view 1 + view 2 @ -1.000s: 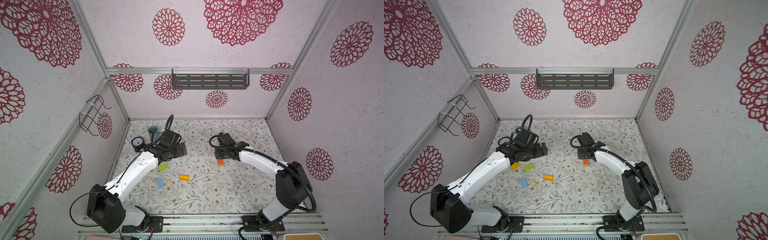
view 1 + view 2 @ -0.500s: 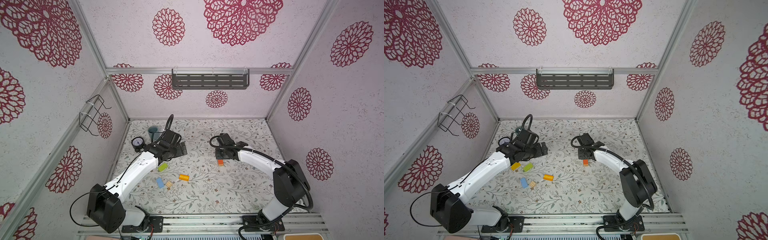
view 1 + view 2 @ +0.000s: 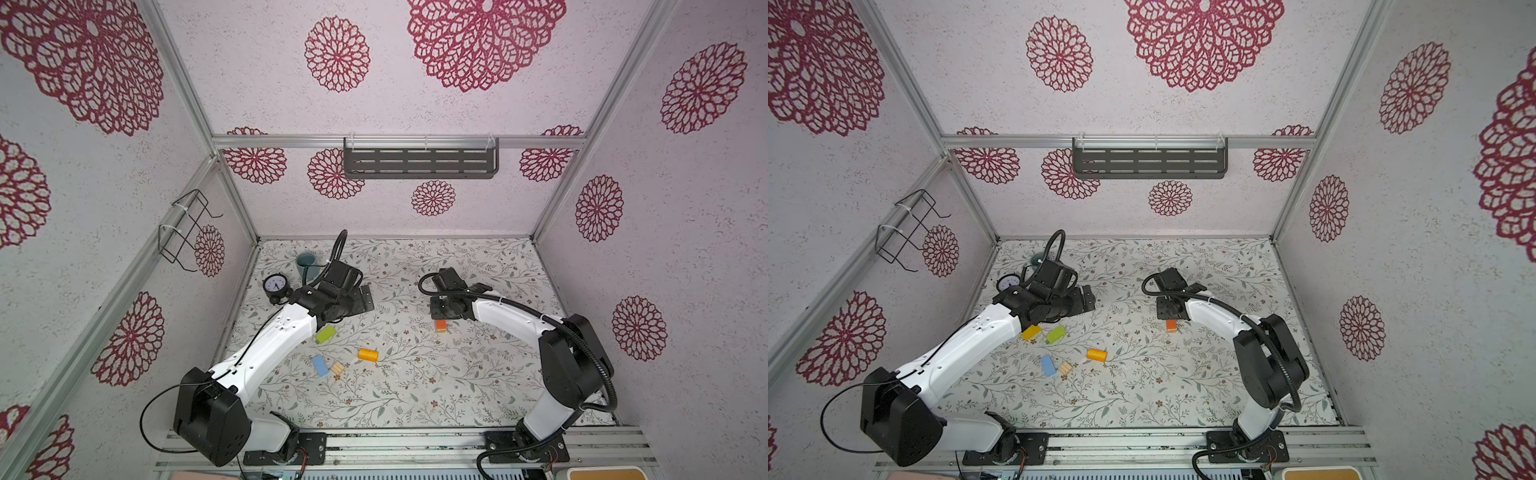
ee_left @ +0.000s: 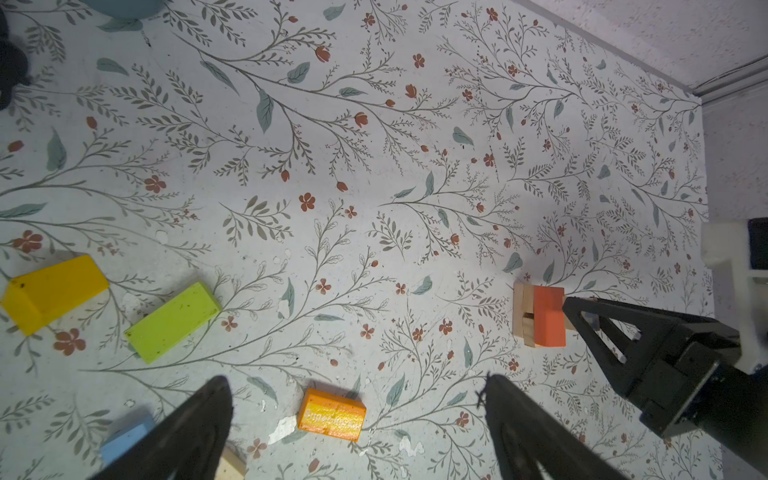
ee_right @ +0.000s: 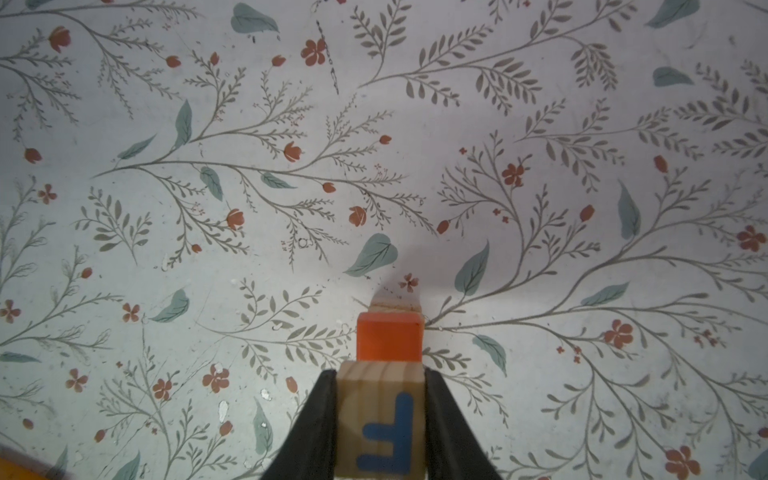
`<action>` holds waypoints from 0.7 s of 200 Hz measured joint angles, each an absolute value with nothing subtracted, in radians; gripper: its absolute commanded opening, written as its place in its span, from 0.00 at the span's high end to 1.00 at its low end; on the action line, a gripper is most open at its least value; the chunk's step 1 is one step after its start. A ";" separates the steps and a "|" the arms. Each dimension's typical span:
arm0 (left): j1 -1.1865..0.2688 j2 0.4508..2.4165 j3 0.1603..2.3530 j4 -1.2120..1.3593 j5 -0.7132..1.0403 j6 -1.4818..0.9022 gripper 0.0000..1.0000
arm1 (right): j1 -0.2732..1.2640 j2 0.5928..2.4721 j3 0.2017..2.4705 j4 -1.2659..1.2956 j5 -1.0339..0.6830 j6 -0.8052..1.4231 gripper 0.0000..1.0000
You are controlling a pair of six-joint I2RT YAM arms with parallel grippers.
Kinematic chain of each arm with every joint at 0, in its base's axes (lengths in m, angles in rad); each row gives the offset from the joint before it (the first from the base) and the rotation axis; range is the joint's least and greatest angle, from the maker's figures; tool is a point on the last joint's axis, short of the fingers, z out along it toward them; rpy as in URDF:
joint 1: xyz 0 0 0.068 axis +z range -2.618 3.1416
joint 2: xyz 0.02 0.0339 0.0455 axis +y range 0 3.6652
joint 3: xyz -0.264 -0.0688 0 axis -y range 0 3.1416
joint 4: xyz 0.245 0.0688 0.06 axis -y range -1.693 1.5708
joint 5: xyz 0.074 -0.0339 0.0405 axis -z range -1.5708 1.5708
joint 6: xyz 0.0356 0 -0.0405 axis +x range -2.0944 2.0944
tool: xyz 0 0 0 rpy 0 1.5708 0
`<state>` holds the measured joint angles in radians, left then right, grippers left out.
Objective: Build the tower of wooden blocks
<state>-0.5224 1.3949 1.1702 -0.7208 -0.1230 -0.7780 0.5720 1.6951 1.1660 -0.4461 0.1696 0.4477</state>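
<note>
- Clamping a wooden letter cube (image 5: pixel 380 419) marked with a blue F, the right gripper (image 5: pixel 380 376) has its fingers pressed on two opposite sides.
- Just beyond the cube, an orange block (image 5: pixel 390 336) sits on plain wood pieces (image 4: pixel 523 313).
- The left gripper (image 4: pixel 355 381) hovers with its fingers wide apart and empty, near an orange cylinder (image 4: pixel 331 419).
- A green block (image 4: pixel 172 322), a yellow block (image 4: pixel 52 293) and a light blue block (image 4: pixel 124 442) lie loose on the floral table (image 4: pixel 374 145).

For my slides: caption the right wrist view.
Right gripper clamps a wooden F cube near an orange block atop a wooden block.
</note>
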 measured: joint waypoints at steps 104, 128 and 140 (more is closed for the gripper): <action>-0.522 1.397 1.166 -0.722 -0.126 -0.774 0.03 | 0.567 1.728 1.166 -0.442 0.160 0.447 0.79; -0.522 1.401 1.166 -0.722 -0.126 -0.774 0.03 | 0.564 1.731 1.166 -0.441 0.157 0.447 0.79; -0.522 1.401 1.166 -0.722 -0.126 -0.773 0.03 | 0.563 1.734 1.166 -0.439 0.154 0.447 0.78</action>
<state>-0.5224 1.4014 1.1660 -0.7223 -0.1265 -0.7734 0.5632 1.7336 1.1660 -0.4385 0.1543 0.4473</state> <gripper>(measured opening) 0.974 0.328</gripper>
